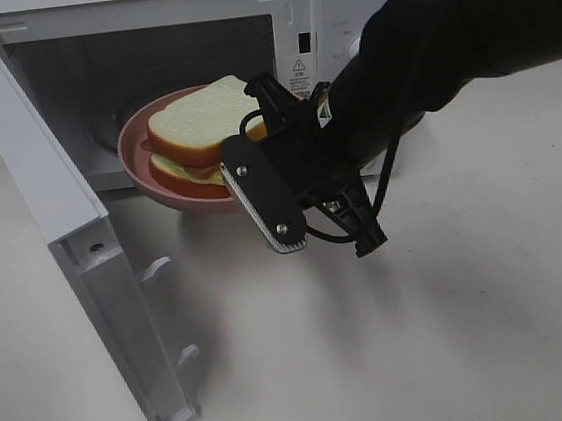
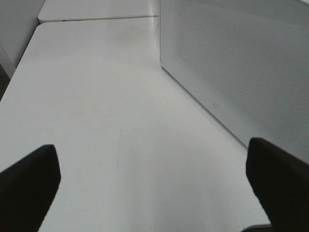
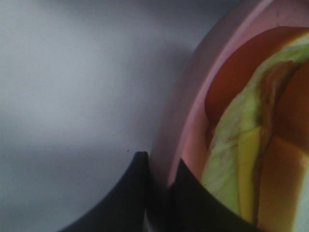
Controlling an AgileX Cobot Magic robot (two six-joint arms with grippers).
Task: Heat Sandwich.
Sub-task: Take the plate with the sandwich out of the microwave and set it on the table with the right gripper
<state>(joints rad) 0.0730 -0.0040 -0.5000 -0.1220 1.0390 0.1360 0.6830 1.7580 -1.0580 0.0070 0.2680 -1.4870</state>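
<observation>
Black right arm (image 1: 424, 45), looped black cable (image 1: 384, 185), silver-edged ridged gripper (image 1: 291, 164) finger, small screws

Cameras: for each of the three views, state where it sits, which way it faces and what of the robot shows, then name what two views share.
Exterior high: mounted high, looking down at the open microwave, with the right arm reaching to the pink plate holding the sandwich.
Left wrist: on the left arm, looking along the table beside the microwave's perforated side; the open left gripper shows.
Right wrist: on the right arm, close up; right gripper shut on the plate's rim.
Shared: exterior high and right wrist both show plate and sandwich.
</observation>
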